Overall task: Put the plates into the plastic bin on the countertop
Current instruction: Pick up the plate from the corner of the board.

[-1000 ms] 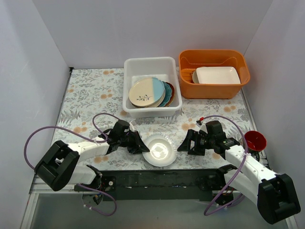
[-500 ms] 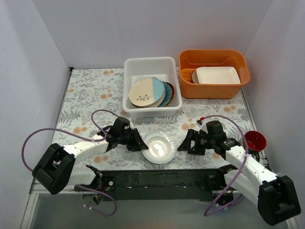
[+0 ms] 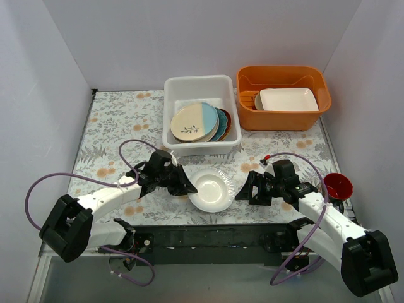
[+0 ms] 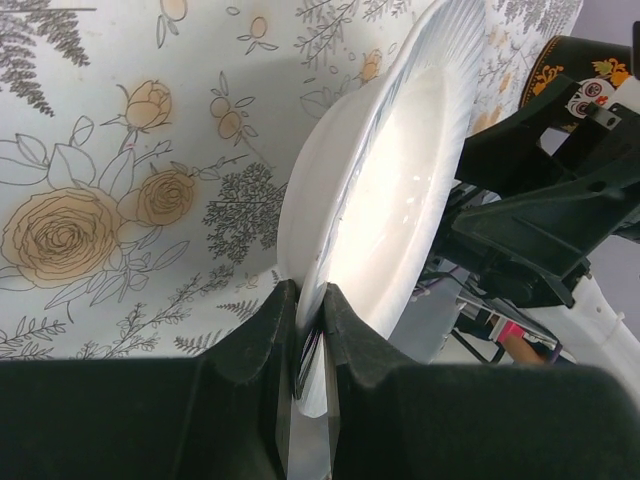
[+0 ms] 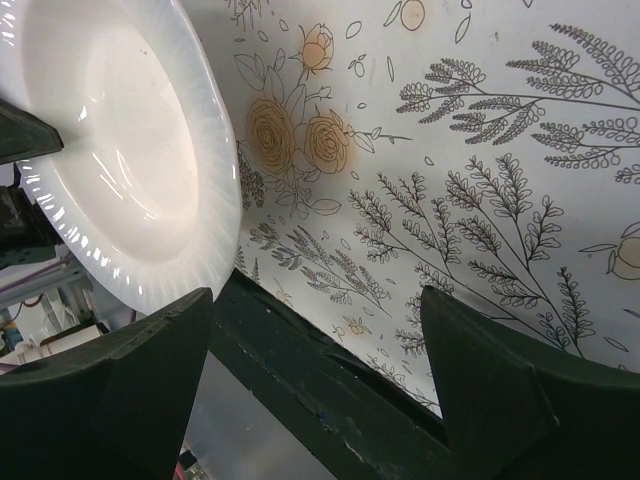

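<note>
**A:** What's changed closest to the arms?

**B:** The left gripper [image 4: 305, 340] is clamped on the rim of the white plate [image 3: 211, 189]. Over the last second it has carried the plate a little away from the bases, and its own elbow has swung back. The plate hangs tilted, its held side off the countertop [image 3: 120, 120].

**A:** And the other arm?

**B:** The right gripper [image 3: 245, 189] hasn't moved. It sits just right of the plate, jaws spread wide, holding nothing.

**A:** So the lift is done?

**B:** Not yet, the plate is still being raised. The bin [image 3: 173, 88] lies straight beyond, with a stack [image 3: 196, 122] already inside and unchanged. The plate must clear the bin's near wall before release.

**A:** Further back?

**B:** The orange tub [image 3: 315, 104] with its white dish [image 3: 288, 99], both untouched.
</note>
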You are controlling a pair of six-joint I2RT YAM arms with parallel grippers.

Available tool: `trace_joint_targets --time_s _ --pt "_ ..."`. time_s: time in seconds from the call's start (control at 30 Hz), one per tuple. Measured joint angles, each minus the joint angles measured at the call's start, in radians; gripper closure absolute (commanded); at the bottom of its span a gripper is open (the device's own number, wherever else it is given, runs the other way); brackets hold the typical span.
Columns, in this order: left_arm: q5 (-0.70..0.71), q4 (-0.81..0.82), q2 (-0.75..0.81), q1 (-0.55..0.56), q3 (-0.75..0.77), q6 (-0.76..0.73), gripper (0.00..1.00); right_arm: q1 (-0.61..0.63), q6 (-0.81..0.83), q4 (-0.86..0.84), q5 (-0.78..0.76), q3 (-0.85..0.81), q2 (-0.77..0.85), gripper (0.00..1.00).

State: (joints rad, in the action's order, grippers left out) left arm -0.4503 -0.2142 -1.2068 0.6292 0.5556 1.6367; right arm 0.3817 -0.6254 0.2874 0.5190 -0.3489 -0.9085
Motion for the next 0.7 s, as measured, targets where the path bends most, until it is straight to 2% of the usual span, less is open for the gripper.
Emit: trace_joint_targets --time_s 0.7 --pt "0.023 -0.089 -0.017 0.000 0.207 -0.044 1.00 0.000 0.000 0.002 -0.008 0.000 0.015 0.09"
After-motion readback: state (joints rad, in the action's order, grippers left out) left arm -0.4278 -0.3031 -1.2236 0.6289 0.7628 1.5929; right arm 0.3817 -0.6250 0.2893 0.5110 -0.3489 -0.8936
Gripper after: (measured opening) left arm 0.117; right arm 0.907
